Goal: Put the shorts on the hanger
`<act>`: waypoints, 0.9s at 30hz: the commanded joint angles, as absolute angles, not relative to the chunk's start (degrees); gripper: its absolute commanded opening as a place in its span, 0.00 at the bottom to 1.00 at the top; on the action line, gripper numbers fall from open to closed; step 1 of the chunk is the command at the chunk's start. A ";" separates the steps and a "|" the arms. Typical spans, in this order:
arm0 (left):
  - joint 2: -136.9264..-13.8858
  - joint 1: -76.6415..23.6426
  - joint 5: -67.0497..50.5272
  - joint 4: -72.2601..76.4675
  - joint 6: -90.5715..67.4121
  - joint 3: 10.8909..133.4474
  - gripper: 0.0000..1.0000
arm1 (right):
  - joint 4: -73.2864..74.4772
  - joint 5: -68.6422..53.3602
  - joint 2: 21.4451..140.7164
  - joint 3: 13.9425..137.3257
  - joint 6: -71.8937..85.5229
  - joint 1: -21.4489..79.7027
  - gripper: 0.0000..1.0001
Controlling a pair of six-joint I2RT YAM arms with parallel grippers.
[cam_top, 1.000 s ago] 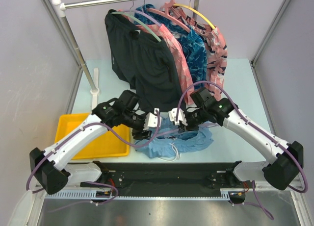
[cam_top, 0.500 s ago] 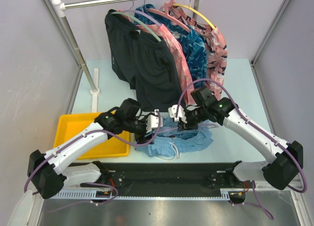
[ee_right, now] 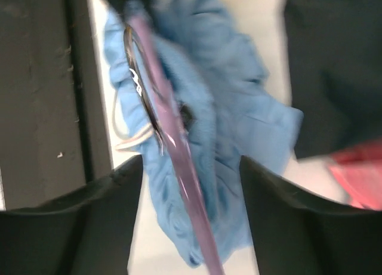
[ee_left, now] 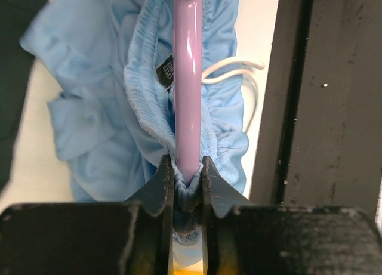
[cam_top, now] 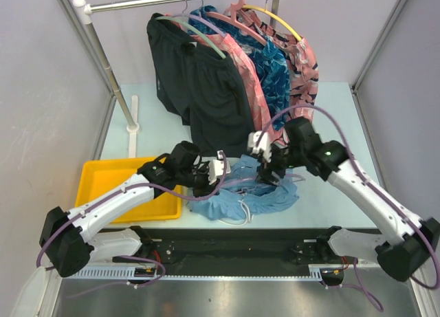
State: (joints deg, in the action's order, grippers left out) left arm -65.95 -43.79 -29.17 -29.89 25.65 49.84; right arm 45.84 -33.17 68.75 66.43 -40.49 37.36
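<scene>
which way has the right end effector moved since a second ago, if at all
Yes. From above, the right end effector has shifted away from the black base rail, toward the clothes rack and slightly right.

**Sky Blue and Lavender Against a Loud Rail**

The shorts [cam_top: 265, 197] are plain light sky-blue, and their drawstring [cam_top: 242, 211] is white. The hanger [ee_left: 186, 78] is glossy pale lavender. The tray [cam_top: 103, 186] is bright yellow and the table [cam_top: 337, 111] is pale blue. The black shorts [cam_top: 199, 90] carry no pattern. The patterned shorts [cam_top: 271, 64] mix dark and turquoise blue. The striped garment [cam_top: 306, 62] is coral-pink with dark bands. The green hanger [cam_top: 206, 38] is pale and the pink hanger [cam_top: 240, 14] is salmon.
</scene>
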 commanded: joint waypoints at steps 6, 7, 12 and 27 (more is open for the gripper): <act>-58.37 -38.24 -40.24 -17.59 8.01 43.34 0.00 | 43.07 -22.51 55.20 66.63 -12.95 25.42 0.80; -58.19 -37.10 -41.47 -16.80 7.30 42.90 0.00 | 43.33 -22.50 54.59 66.19 -11.62 24.01 0.80; -58.88 -33.84 -43.59 -11.17 0.89 43.33 0.00 | 44.91 -23.29 53.61 63.90 -7.39 19.16 0.80; -59.15 -31.29 -40.35 -8.70 -5.01 41.93 0.00 | 39.56 -3.18 59.59 52.39 -6.69 29.42 0.73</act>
State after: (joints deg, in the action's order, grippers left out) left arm -60.75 -31.66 -40.01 -13.45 -2.63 41.95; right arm 44.99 -11.99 59.18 54.52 -9.10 24.64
